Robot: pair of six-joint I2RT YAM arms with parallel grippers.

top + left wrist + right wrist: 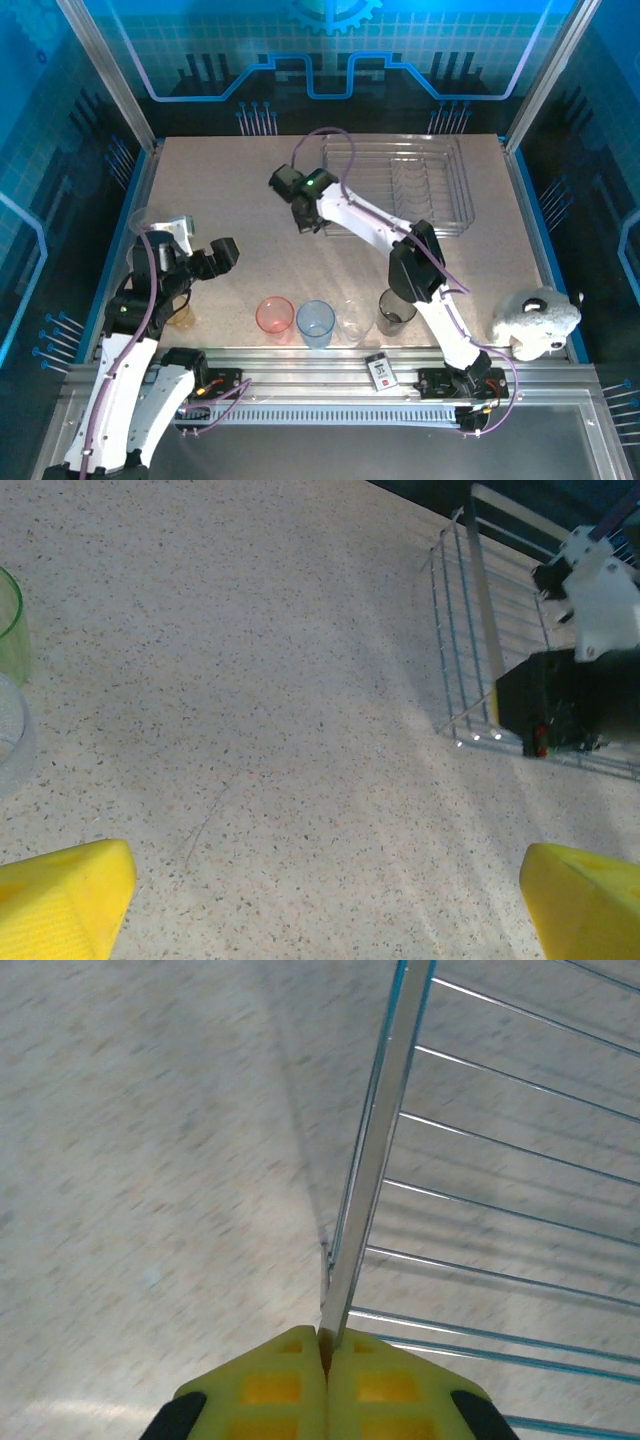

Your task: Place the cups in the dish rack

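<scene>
- The right end effector (325, 1345) has its yellow fingers (265, 1390) pressed together, pinching the rim wire on the left side of the dish rack (395, 185).
- The chrome wire dish rack sits on the far right part of the speckled table (230, 200), with its plate dividers toward its right end.
- The left end effector (325, 880) is spread wide over bare table at the near left and holds nothing.
- Four cups stand upright in a row along the near edge of the table: a pink-red cup (275, 315), a light blue cup (315, 322), a clear cup (352, 320) and a smoky grey cup (393, 312).
- An amber cup (182, 315) stands beside the left arm, partly hidden by it.
- In the left wrist view, a green cup (8, 625) stands at the left edge.
- A white plush toy (535, 320) lies at the near right of the table.
- A small black-and-white card (381, 371) rests on the metal rail near the row of cups.
</scene>
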